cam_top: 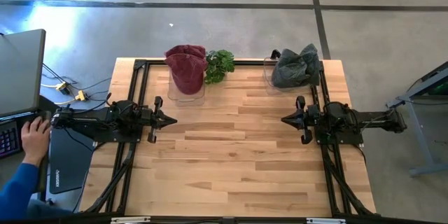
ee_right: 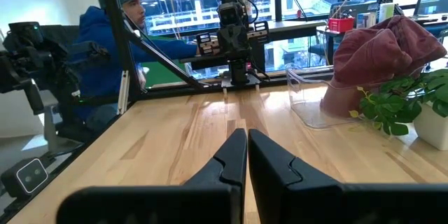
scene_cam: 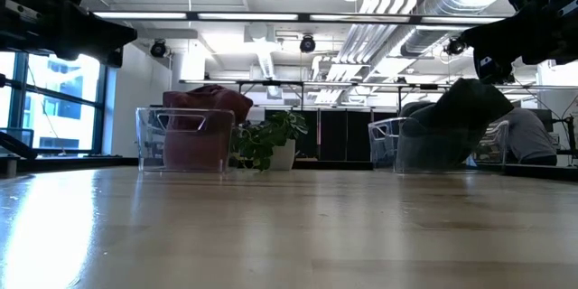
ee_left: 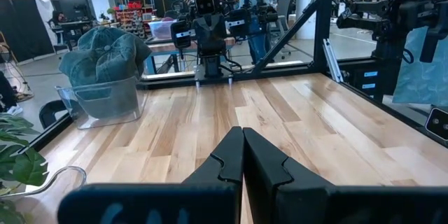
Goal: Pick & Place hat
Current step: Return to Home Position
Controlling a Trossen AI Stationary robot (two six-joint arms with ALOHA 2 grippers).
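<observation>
A maroon hat [cam_top: 186, 68] sits in a clear bin [cam_top: 186, 92] at the table's far edge, left of centre; it also shows in the low view [scene_cam: 197, 117] and the right wrist view [ee_right: 381, 56]. A grey-green hat [cam_top: 295, 66] fills a second clear bin at the far right corner, seen too in the left wrist view [ee_left: 103, 54] and the low view [scene_cam: 456, 113]. My left gripper [cam_top: 172, 119] hovers shut over the table's left side. My right gripper [cam_top: 283, 120] hovers shut over the right side. Both point toward the table's middle.
A small potted plant [cam_top: 219, 64] stands between the two bins at the far edge. Black frame rails [cam_top: 133, 84] run along the table's left and right sides. A person's hand [cam_top: 33, 136] rests at a keyboard off the table's left. Bare wood [cam_top: 227, 147] spans the middle.
</observation>
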